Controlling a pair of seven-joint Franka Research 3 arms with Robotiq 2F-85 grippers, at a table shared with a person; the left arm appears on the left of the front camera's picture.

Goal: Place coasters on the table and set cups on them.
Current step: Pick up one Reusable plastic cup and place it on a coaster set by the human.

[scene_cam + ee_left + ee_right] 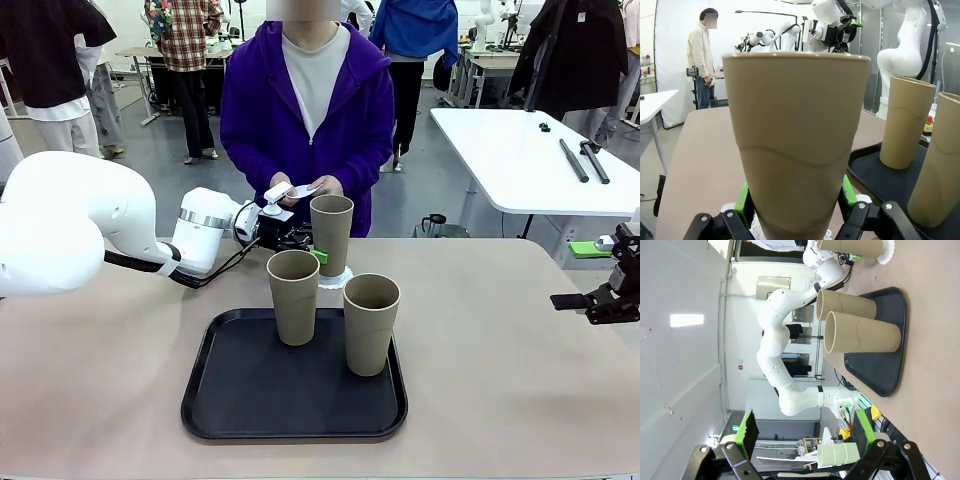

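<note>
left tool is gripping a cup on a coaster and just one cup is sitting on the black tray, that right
Not quite. Two cups stand on the black tray, a left cup and a right cup, as the front view shows. The left tool does grip a third cup on a coaster.

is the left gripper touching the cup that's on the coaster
Touching. The left wrist view shows the left gripper with its green pads pressed against both sides of the cup, no gap showing.
</note>
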